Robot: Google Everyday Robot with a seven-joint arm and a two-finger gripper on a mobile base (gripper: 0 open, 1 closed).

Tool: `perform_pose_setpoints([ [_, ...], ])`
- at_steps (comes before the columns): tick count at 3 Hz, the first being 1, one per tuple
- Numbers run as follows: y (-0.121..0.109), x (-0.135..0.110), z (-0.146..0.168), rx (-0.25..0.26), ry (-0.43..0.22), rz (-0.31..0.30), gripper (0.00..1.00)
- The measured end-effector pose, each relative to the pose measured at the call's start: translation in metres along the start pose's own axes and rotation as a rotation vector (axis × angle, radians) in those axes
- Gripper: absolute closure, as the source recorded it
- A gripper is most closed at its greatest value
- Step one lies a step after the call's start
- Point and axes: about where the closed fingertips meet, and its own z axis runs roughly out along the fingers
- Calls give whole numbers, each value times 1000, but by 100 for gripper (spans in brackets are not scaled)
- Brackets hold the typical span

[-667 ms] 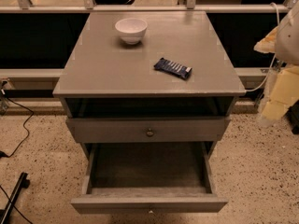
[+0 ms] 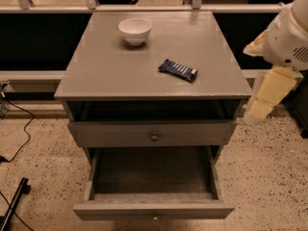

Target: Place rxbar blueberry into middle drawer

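Along the left edge, thin black cables [image 2: 18, 131] are trailing over a speckled, pebbly floor [image 2: 38, 177]. A boxy grey wooden cabinet [image 2: 96, 76] is standing at the middle, its flat matte top showing a faint sheen. A round, smooth white bowl [image 2: 134, 30] is sitting upright on the back left part of that top. Below the top, the upper drawer [image 2: 110, 134] is showing a plain grey front with a small round brass knob [image 2: 154, 136] at its centre, and a dark gap is running above it. Beneath it, the middle drawer [image 2: 153, 210] is standing pulled far out, a wide shallow tray of grey boards with its bare wooden bottom showing. The rxbar blueberry [image 2: 178, 70], a flat rectangular bar in a glossy dark blue wrapper with white stripes, is lying slightly askew on the right half of the cabinet top, well apart from the bowl and near the front edge. At the far right, the arm [image 2: 288, 37], with a rounded white plastic shell, is hanging beside the cabinet. Its cream-coloured gripper [image 2: 255, 110] is pointing down just off the cabinet's right front corner, touching nothing; it is wide open.
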Motion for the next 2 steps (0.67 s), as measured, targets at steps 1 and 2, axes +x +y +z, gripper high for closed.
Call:
perform_pose_setpoints([
  [1, -32, -44, 39, -33, -51, -32, 0],
  [2, -71, -96, 73, -44, -79, -51, 0],
])
